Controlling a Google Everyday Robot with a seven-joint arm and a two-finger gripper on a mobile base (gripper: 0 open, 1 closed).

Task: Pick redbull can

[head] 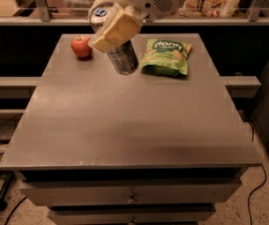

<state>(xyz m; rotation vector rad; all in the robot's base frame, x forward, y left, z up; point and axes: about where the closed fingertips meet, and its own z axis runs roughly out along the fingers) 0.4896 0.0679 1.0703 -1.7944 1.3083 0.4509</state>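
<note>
The redbull can [121, 55] is a slim silver and blue can with a silver top and blue tab. It hangs tilted in the air high above the middle of the grey table [124, 121]. My gripper [115, 25] is shut on the can's upper half, with a tan finger pad [116, 29] across its side. The white arm reaches in from the top of the view.
A red apple [81, 46] sits at the table's far left. A green snack bag [167, 56] lies at the far right. Shelving with packaged goods runs behind the table. Drawers sit below the front edge. Cables lie on the floor left.
</note>
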